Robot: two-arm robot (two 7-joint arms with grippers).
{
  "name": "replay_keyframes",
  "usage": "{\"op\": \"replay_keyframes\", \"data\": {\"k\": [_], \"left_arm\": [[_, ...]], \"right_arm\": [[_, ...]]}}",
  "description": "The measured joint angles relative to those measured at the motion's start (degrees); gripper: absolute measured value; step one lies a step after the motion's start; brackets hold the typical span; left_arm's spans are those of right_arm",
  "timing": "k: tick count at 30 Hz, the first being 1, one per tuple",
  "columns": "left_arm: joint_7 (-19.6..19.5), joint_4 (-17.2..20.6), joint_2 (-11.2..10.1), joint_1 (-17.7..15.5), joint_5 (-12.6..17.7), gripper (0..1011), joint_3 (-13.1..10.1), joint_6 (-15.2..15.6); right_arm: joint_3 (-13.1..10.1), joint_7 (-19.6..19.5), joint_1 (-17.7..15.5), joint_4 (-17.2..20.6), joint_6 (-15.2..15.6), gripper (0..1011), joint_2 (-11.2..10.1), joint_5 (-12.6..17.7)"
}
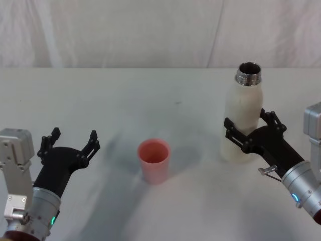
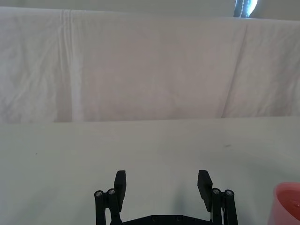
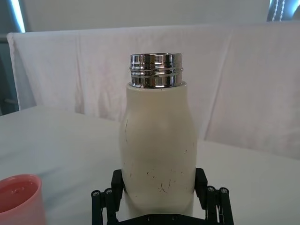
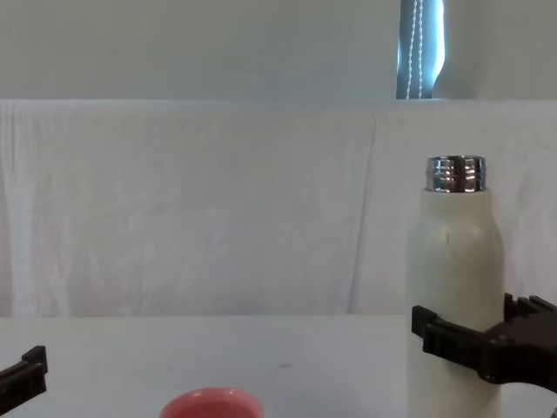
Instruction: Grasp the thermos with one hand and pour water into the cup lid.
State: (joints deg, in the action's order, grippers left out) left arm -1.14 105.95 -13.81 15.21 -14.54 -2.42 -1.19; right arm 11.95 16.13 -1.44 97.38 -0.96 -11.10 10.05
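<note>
The cream-white thermos (image 1: 243, 108) stands upright on the right side of the table, its silver neck open at the top. My right gripper (image 1: 247, 128) is shut on its lower body, one black finger on each side. The right wrist view shows the thermos (image 3: 159, 136) held between the pads of the right gripper (image 3: 158, 180); the chest view shows the thermos (image 4: 452, 261) in that same grasp. The pink cup lid (image 1: 154, 159) stands upright at the table's middle, left of the thermos. My left gripper (image 1: 74, 136) hovers open to the cup lid's left, holding nothing.
A white cloth hangs as a backdrop behind the table. In the left wrist view the left gripper (image 2: 161, 183) faces bare cloth, with the cup lid (image 2: 288, 204) off to one side. Open table lies between cup lid and thermos.
</note>
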Motion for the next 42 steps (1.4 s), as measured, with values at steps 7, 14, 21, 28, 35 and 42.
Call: {"op": "replay_keyframes", "data": {"k": [7, 14, 21, 28, 35, 42], "left_arm": [[0.0, 0.0, 0.0, 0.0, 0.0, 1001, 0.0, 0.0], [0.0, 0.0, 0.0, 0.0, 0.0, 1001, 0.0, 0.0], [0.0, 0.0, 0.0, 0.0, 0.0, 1001, 0.0, 0.0], [0.0, 0.0, 0.0, 0.0, 0.0, 1001, 0.0, 0.0], [0.0, 0.0, 0.0, 0.0, 0.0, 1001, 0.0, 0.0], [0.0, 0.0, 0.0, 0.0, 0.0, 1001, 0.0, 0.0]], "right_arm": [[0.27, -0.62, 0.06, -1.19, -0.6, 946, -0.46, 1.84], [0.9, -0.54, 0.24, -2.07, -1.58, 946, -0.72, 3.24], [1.9, -0.07, 0.81, -3.12, -2.95, 946, -0.96, 3.96], [2.69, 0.01, 1.55, -3.84, -3.63, 946, -1.1, 4.04], [3.62, 0.15, 2.21, -4.47, -3.71, 946, -1.25, 3.98], [4.44, 0.62, 2.7, -4.92, -4.01, 946, -1.52, 3.79]]}}
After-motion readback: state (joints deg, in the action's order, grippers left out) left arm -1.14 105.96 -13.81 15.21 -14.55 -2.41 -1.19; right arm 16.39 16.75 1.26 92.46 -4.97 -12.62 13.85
